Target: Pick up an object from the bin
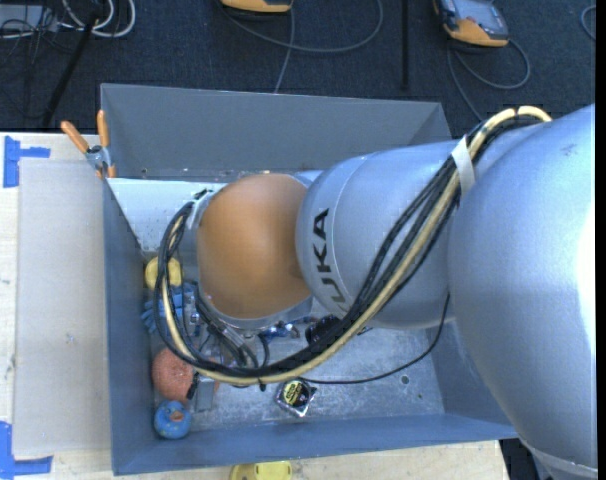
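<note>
Along the left wall of the grey metal bin [283, 138] a small heap is seen: a yellow piece [152, 271] lies uppermost, and a blue piece [151, 315] is tucked just below it, both partly covered by looping cables. Nearer the lower left corner (as the view presents it) a round orange-pink ball [170, 372] rests on the floor, and a blue rounded thing [171, 420] is lodged in the corner itself, just beside the ball.

The left half of the bin is overhung by the wrist's orange cover [248, 243], which is set low among these things, close to the yellow and blue pieces and the ball. The jaws are hidden beneath it, so it cannot be told whether they are released, clenched or grasping anything, and no one thing can be singled out as taken.

Further right, near the front wall, a small black-and-yellow item [295, 395] lies alone on the bare floor, apart from the heap. The silver arm [383, 208] is brought in over the right rim, with a cable bundle [423, 220] strapped along it.
</note>
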